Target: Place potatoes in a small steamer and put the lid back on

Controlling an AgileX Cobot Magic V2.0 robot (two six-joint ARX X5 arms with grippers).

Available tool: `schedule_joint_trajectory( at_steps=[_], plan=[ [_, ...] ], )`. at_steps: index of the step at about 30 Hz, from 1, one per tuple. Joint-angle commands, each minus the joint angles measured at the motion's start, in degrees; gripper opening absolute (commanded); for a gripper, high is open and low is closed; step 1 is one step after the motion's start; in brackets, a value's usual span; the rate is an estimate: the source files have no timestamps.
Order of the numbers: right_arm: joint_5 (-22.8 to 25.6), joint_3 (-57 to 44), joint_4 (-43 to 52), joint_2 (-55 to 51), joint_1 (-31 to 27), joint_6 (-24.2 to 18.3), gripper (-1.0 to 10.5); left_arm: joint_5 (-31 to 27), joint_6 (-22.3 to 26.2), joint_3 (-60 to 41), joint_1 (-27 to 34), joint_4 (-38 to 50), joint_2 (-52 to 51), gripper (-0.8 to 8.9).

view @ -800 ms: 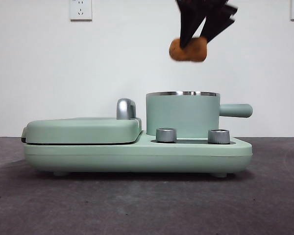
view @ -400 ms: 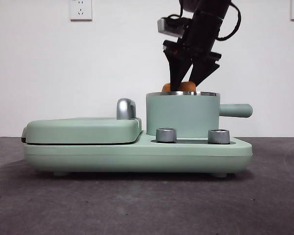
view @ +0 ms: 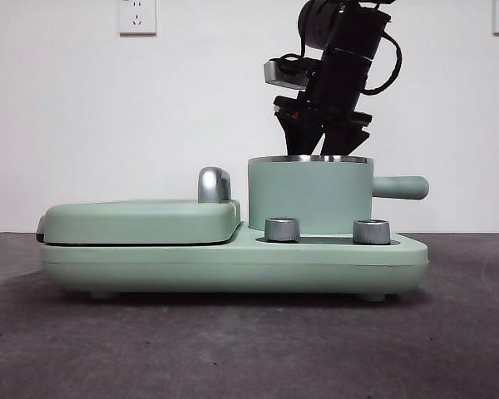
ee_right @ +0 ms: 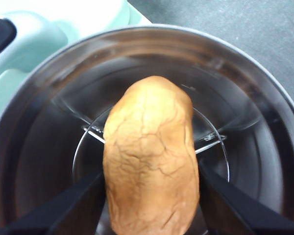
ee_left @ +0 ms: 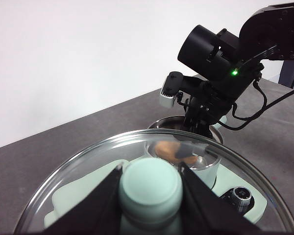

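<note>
One potato lowered into one steamer.
Right gripper (ee_right: 149, 205) grasps the potato (ee_right: 149, 156) inside the small steamer (view: 309, 195); left gripper (ee_left: 151, 182) clenches the lid (ee_left: 78, 171) by its knob.

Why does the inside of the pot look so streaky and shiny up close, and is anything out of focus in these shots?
Right wrist view: the steamer has a steel wall that mirrors light in smeared streaks, while the potato is sharp, its cracks clear. Left wrist view: the lid is see-through, and its knob, nearest the lens, looks soft. Front view: even light, with the right gripper a dark shape against the bright wall.
</note>
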Motion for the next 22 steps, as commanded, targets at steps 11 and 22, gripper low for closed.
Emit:
schedule_joint_trajectory(
  at_steps=[11,22],
  plan=[
    [-0.7,1.9,0.7,1.7,-0.2,0.5,3.8,0.0,-0.4,0.8,-0.2,2.0,-0.2,0.15],
    [0.0,-1.0,-9.3,-29.1,-1.5,1.6,2.5,1.6,-0.4,0.8,-0.3,2.9,2.2,0.15]
  ],
)
